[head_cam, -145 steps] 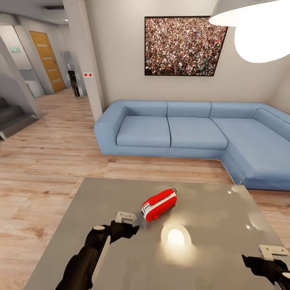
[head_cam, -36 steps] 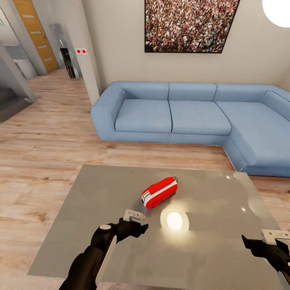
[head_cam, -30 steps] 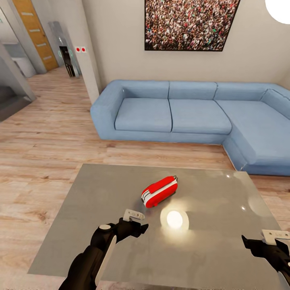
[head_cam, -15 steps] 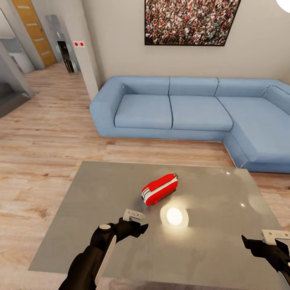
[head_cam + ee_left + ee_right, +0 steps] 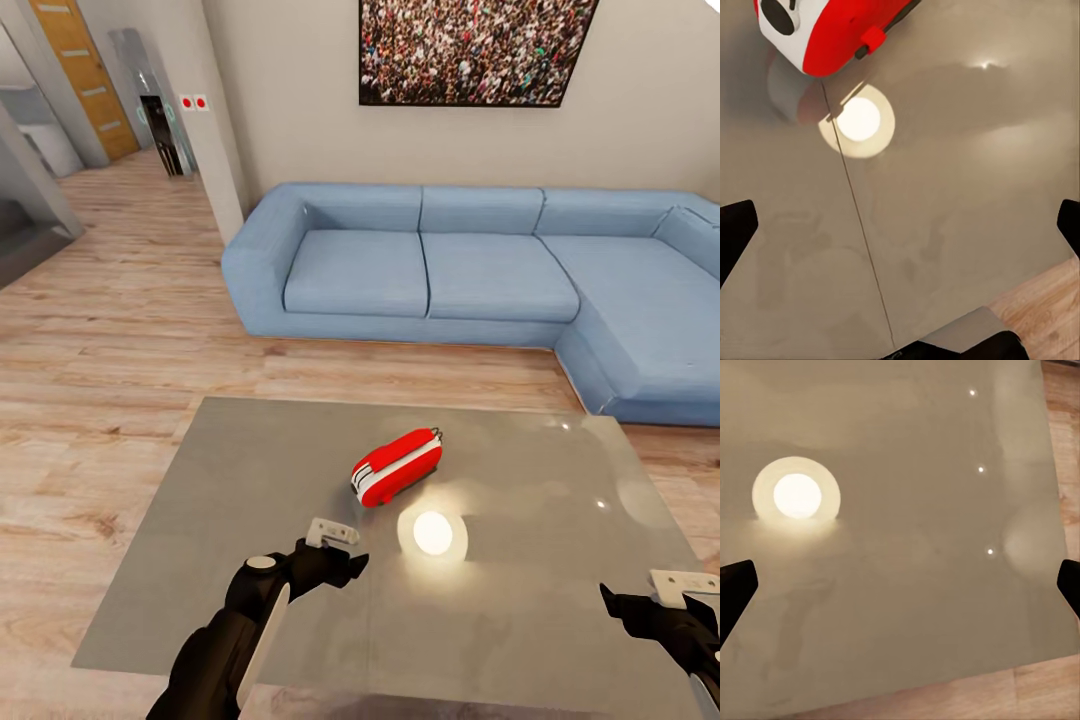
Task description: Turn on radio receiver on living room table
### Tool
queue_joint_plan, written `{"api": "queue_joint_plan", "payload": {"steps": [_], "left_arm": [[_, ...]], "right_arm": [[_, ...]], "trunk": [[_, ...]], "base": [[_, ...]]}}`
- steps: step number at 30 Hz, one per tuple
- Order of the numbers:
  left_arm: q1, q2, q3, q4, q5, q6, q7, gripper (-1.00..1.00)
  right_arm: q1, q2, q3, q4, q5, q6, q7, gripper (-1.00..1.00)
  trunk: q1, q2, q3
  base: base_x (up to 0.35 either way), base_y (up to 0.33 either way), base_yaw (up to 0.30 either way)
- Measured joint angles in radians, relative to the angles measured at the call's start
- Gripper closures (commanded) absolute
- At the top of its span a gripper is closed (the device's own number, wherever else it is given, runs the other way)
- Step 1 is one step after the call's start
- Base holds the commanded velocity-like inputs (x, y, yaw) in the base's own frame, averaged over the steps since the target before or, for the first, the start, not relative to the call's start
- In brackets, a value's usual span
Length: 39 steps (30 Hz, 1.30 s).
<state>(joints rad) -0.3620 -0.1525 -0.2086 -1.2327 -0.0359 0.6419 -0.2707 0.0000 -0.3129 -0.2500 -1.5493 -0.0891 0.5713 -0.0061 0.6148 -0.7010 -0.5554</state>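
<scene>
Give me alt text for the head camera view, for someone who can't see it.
A small red radio receiver lies on a glossy grey table, just beyond the left claw, which hovers near it without touching. The right claw hangs over the table's right edge, and a blue sofa stands behind.

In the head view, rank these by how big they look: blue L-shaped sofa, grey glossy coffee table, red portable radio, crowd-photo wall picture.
1. Grey glossy coffee table, though it sits nearer the camera, so its lead over the sofa is unsure.
2. Blue L-shaped sofa.
3. Crowd-photo wall picture, cropped by the frame's top edge.
4. Red portable radio.
</scene>
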Motion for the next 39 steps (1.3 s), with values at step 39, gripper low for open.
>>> {"api": "queue_joint_plan", "payload": {"steps": [39], "left_arm": [[0.000,0.002,-0.015,0.000,0.005,-0.001,-0.004,-1.00]], "right_arm": [[0.000,0.000,0.000,0.000,-0.004,0.000,0.001,-1.00]], "trunk": [[0.000,0.000,-0.015]], "base": [[0.032,0.000,0.000]]}}
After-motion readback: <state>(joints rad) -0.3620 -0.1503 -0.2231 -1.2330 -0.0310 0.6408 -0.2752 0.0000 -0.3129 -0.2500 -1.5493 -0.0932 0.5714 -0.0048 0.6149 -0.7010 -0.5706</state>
